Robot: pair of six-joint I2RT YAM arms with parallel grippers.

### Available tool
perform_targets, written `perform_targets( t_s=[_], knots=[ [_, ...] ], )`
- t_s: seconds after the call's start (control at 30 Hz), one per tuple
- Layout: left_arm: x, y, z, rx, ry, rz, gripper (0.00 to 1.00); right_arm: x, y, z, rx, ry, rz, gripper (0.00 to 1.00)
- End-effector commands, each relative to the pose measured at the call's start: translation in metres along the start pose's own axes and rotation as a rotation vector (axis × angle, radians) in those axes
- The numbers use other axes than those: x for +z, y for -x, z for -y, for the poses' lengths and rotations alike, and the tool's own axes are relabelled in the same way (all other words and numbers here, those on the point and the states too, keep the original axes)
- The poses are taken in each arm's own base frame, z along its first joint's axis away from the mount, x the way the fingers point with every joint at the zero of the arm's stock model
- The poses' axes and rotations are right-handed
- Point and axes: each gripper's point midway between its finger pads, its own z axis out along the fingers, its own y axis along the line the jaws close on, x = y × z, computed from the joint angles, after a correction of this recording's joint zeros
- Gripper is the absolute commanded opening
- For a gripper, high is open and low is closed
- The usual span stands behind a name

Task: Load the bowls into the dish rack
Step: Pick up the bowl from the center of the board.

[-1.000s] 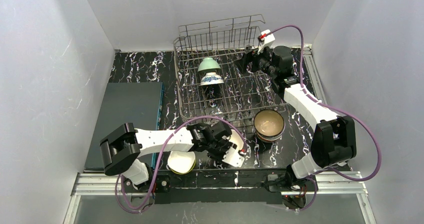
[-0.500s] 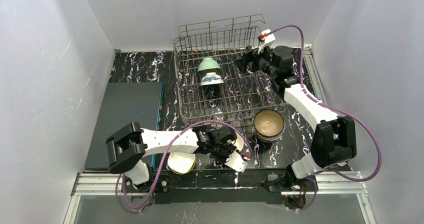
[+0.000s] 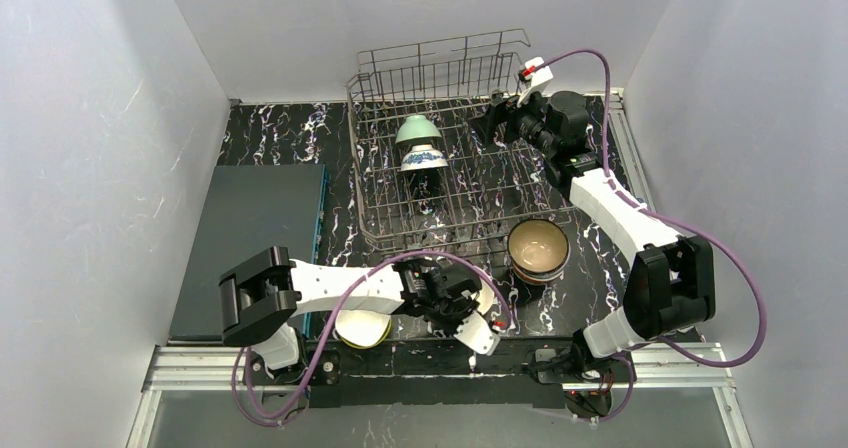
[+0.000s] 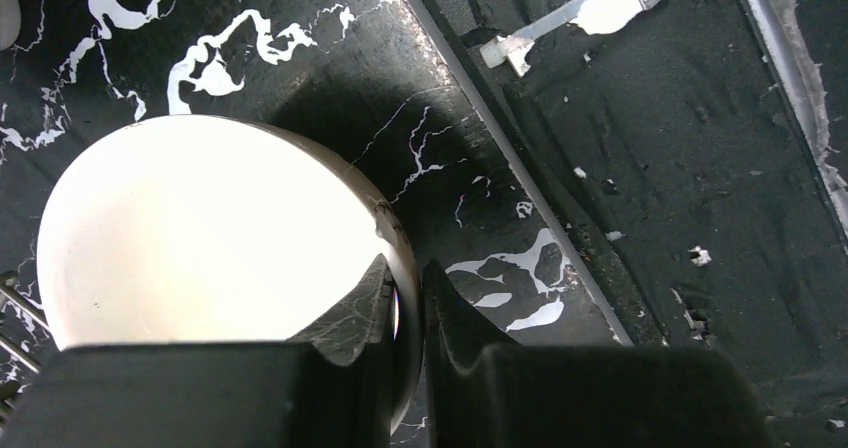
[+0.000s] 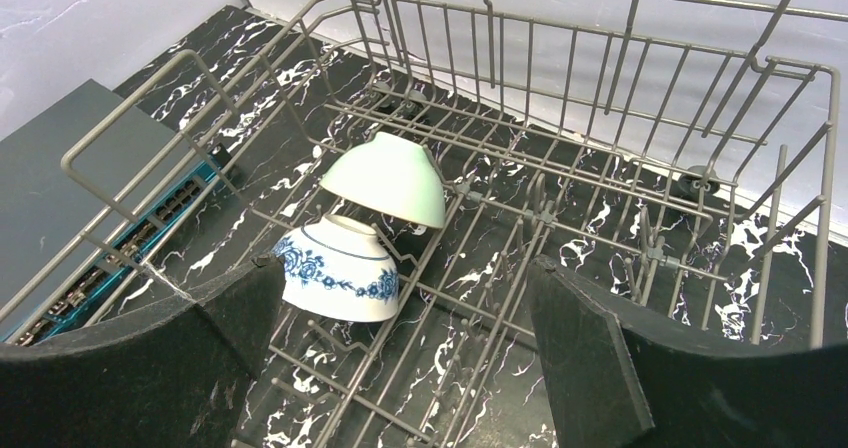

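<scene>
- Closed on the rim of the white bowl (image 4: pixel 210 238), the left gripper (image 4: pixel 405 288) has one finger inside the bowl and one outside, and the jaws are narrow.
- This bowl sits on the black marble table (image 4: pixel 300 28) and seems to be mouth up. In the top view it is at 6 o'clock of the table, near the front edge.
- The right gripper (image 5: pixel 408 278) is spread wide and holds nothing. It hangs over the dish rack (image 3: pixel 440 68), at about 2 o'clock of the rack's floor.
- The dish rack stands at 12 o'clock of the table, against the back wall.
- Two bowls are inside it, at about 10 o'clock of its floor: a mint bowl (image 5: pixel 390 178) and a blue-patterned white bowl (image 5: pixel 335 268). Both are tilted with the mouth down on the tines.
- The mint bowl is just beside the patterned one, at its 12 o'clock. I cannot tell if they touch.
- A stack of bowls (image 3: pixel 538 248), with a tan one on top, stands on the table just outside the rack, at the rack's 5 o'clock.
- A yellow-green bowl (image 3: pixel 362 330) lies partly under the left forearm, at 7 o'clock of the table.
- A dark grey board (image 3: pixel 250 238) lies at 9 o'clock.
</scene>
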Motion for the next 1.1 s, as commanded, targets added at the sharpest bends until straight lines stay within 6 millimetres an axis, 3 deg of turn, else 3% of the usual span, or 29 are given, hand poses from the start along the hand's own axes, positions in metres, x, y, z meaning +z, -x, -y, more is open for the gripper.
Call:
perform_targets(
  t_s=[0.0,0.2,0.3,0.53,0.67,0.83,1.07],
  knots=[
    [-0.007,0.002,0.008,0.001,-0.03,-0.008,0.0,-0.008,0.033,-0.009,-0.028,0.019,0.092,0.99],
    [-0.03,0.022,-0.003,-0.02,0.031,0.078,0.0,-0.011,0.04,-0.012,-0.02,0.023,0.11,0.99],
    [-0.044,0.04,0.002,-0.017,-0.001,0.186,0.0,-0.012,0.044,-0.015,-0.009,0.034,0.123,0.99],
    [-0.078,0.057,0.008,-0.022,-0.036,0.355,0.0,-0.016,0.056,-0.018,-0.007,0.041,0.154,0.99],
    [-0.106,0.08,0.009,-0.028,-0.063,0.542,0.0,-0.02,0.063,-0.018,-0.013,0.031,0.167,0.99],
    [-0.141,0.092,-0.012,-0.064,0.001,0.714,0.0,-0.025,0.071,-0.02,-0.023,0.028,0.182,0.99],
    [-0.191,0.083,-0.057,-0.147,0.178,0.916,0.0,-0.029,0.079,-0.023,0.013,0.027,0.199,0.99]
  ],
)
